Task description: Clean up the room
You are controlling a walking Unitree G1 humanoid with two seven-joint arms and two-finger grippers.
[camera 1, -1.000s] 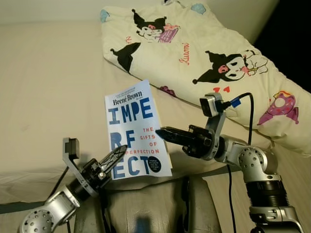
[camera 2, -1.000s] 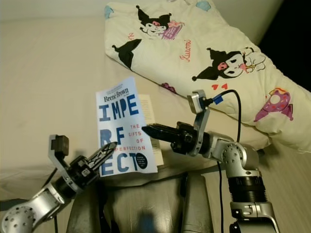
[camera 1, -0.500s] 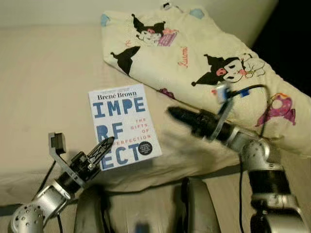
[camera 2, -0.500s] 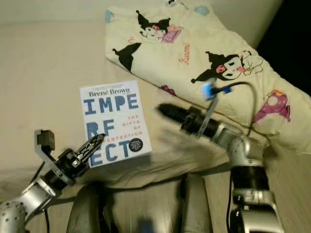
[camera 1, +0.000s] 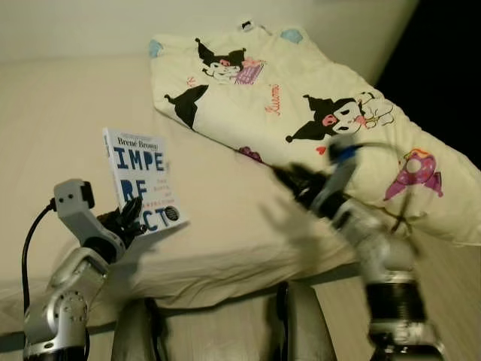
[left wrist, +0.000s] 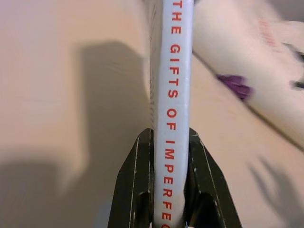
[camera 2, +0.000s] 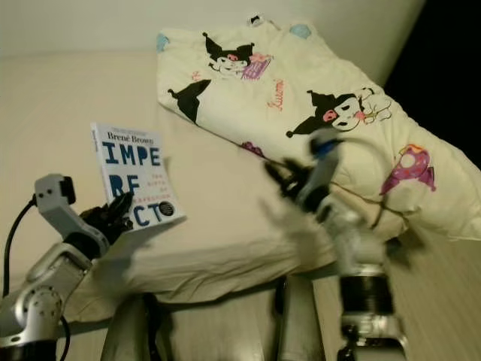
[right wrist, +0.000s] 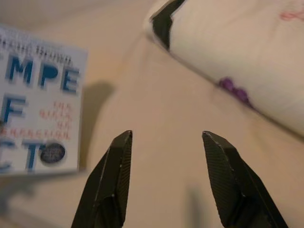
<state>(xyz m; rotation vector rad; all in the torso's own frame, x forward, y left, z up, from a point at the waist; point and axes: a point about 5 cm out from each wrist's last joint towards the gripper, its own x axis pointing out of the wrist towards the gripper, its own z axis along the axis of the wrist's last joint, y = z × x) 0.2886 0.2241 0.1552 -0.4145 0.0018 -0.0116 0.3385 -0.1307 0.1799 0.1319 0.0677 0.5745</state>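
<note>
place: home bedroom
bed (camera 1: 60,113): beige sheet, wide mattress
duvet (camera 1: 301,98): cartoon print, bunched at bed's far right
book (camera 1: 139,180): paperback above bed's near edge
floor (camera 2: 443,301): wood, beside bed

Book (camera 1: 140,179) left on bed (camera 1: 225,203); quilt (camera 1: 316,113) behind, right

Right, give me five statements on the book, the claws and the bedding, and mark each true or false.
1. The left claw grips the book at its spine. True.
2. The right claw is shut on the book. False: it is open and holds nothing.
3. The book lies flat on the bed. False: it is held upright.
4. The cartoon-print quilt lies to the robot's right of the book. True.
5. The book's cover is red. False: white with blue letters.
</note>
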